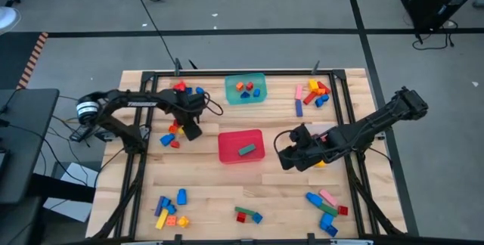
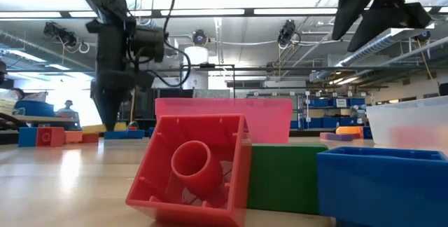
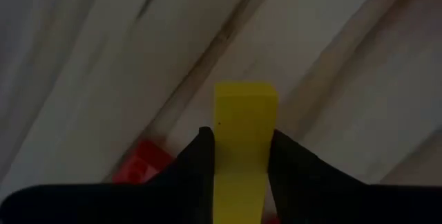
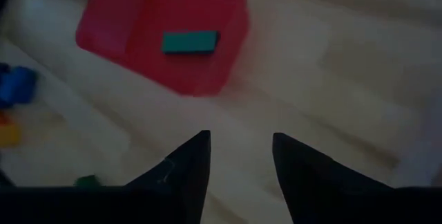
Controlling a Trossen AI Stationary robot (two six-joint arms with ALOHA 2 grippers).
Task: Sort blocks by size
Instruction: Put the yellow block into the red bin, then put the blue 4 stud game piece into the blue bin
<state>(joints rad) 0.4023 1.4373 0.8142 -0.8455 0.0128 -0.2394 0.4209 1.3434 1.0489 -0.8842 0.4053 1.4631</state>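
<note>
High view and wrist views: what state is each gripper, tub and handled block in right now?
left gripper: shut on the yellow block, low over the table.
yellow block: clamped between the fingers.
right gripper: open, empty, right of the red tub.
red tub: holds one green block, lying flat.
teal tub: holds a few small blocks.

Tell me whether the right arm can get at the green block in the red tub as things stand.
Probably yes. The right gripper is open and empty, hanging above bare table beside the red tub. The green block lies alone in the uncovered tub, and nothing stands between them.
</note>
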